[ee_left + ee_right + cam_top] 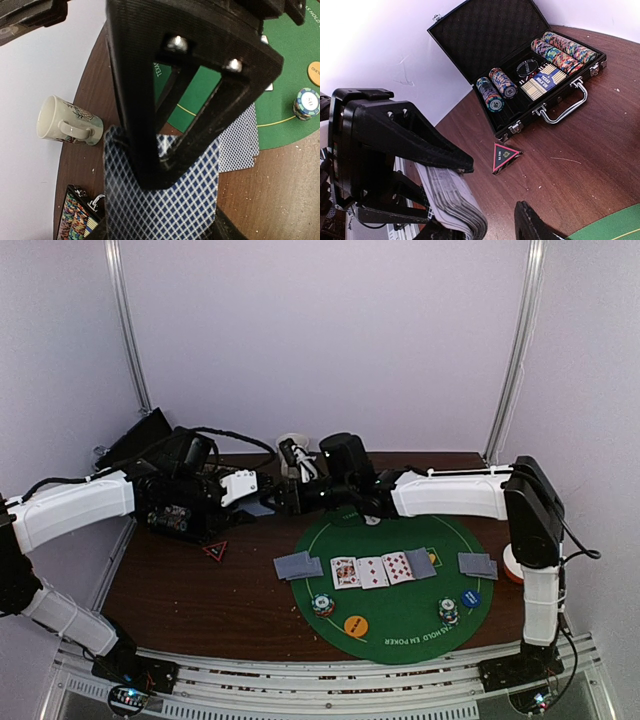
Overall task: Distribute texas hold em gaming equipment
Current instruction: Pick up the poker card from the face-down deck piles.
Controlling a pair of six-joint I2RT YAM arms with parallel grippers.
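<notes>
While looking down from above, found the deal well advanced: three face-up cards (372, 571) in a row on the green mat (390, 645), one face-down pile (298, 565) at its left edge and another (478, 564) at its right. Nearer the front, two chip stacks (322, 605), an orange disc (356, 625) and a blue disc (470, 598). Judged more board cards yet to come. Left arm (75, 505) and right arm (450, 495) tip to tip over the far left of the table (200, 590).

From the left wrist, showed what the overhead view hid: the blue-backed deck (170, 210) filling the foreground, a black finger of the right arm across its back, a beige mug (65, 122) beyond.

From the right wrist, showed that deck edge-on, clamped between the left fingers (430, 145). Caught both tips of the right fingers (530, 222), but could not tell whether open or closing. Best view of the open chip case (485, 40) and a triangular marker (505, 156).
</notes>
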